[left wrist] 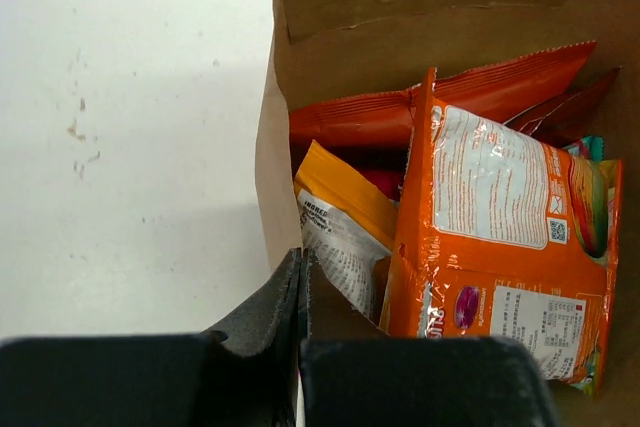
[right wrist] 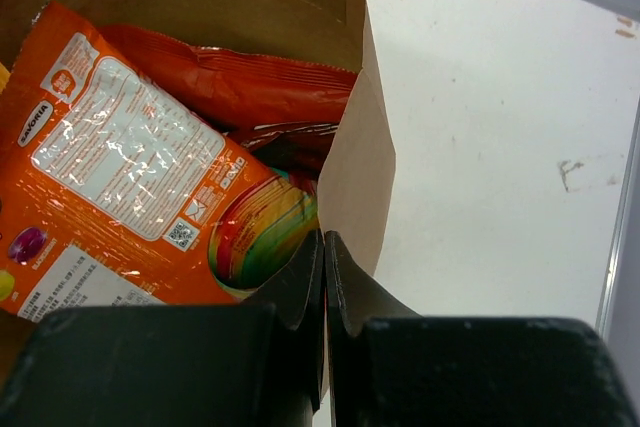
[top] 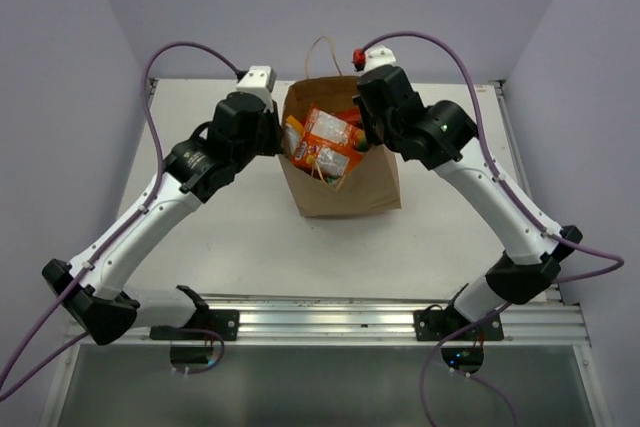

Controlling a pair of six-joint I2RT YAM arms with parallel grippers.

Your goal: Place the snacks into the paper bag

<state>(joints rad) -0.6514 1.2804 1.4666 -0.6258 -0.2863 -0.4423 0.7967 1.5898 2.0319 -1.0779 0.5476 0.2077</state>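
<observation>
The brown paper bag (top: 350, 185) stands upright at the middle of the table with its mouth open. Several snack packets sit inside it: a large orange one (top: 328, 139) on top, a yellow-orange one (left wrist: 345, 197), a red-orange one (right wrist: 240, 82) and a teal edge (left wrist: 590, 148). My left gripper (top: 276, 135) is shut on the bag's left wall (left wrist: 272, 187). My right gripper (top: 362, 127) is shut on the bag's right wall (right wrist: 365, 162). Both pinch the rim at a slant.
The white table (top: 220, 237) stretches around the bag. A metal rail (top: 330, 322) runs along the near edge. One loop handle (top: 322, 47) sticks up behind the bag. Grey walls close the back and sides.
</observation>
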